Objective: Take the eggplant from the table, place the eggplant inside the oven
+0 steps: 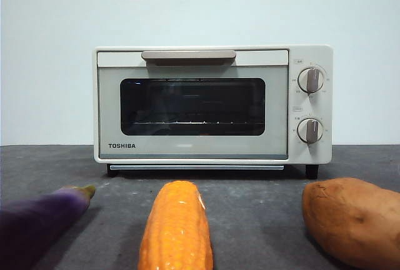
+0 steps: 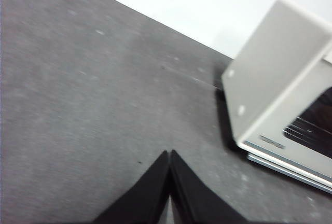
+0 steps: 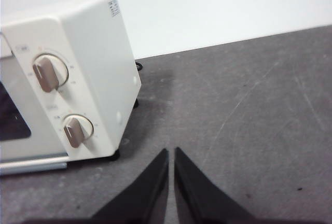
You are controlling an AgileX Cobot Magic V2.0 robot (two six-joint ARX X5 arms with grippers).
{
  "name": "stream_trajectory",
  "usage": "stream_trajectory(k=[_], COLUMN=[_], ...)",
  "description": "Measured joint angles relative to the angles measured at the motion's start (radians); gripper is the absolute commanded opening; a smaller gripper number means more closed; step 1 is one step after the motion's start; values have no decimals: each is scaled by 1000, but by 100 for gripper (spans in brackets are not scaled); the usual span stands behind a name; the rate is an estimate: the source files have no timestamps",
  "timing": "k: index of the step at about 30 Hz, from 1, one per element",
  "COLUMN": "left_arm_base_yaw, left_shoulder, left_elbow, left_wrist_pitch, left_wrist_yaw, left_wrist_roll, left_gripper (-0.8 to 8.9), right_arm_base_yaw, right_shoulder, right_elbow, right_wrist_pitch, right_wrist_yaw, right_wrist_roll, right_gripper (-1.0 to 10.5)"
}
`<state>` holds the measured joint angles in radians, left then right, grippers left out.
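The eggplant is lying on the table at front left, stem pointing toward the oven. My left gripper and right gripper are both hovering, jaws pressed together, holding nothing; I'm judging the left nearer.

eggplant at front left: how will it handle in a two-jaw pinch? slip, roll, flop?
The eggplant looks glossy and smooth, so it may slip in a light pinch. Its long, rounded body lying flat on the table will probably roll if nudged sideways. It holds its shape along its length, so it is likely stiff rather than floppy.
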<state>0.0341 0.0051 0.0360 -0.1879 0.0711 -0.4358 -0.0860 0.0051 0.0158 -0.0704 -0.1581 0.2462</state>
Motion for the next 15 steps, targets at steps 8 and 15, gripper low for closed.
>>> stream_trajectory(k=[8, 15], left_arm_base_yaw=[0, 0], left_shoulder=[49, 188], left_elbow=[126, 291], left_wrist_pitch=[-132, -176], left_wrist_yaw=[33, 41], left_wrist_roll=[-24, -24], left_gripper=[6, 6], right_arm_base_yaw=[0, 0], right_shoulder=[16, 126], right_elbow=[133, 327], right_wrist_pitch=[-128, -257], right_wrist_yaw=[1, 1], right_wrist_roll=[70, 74], right_gripper=[3, 3])
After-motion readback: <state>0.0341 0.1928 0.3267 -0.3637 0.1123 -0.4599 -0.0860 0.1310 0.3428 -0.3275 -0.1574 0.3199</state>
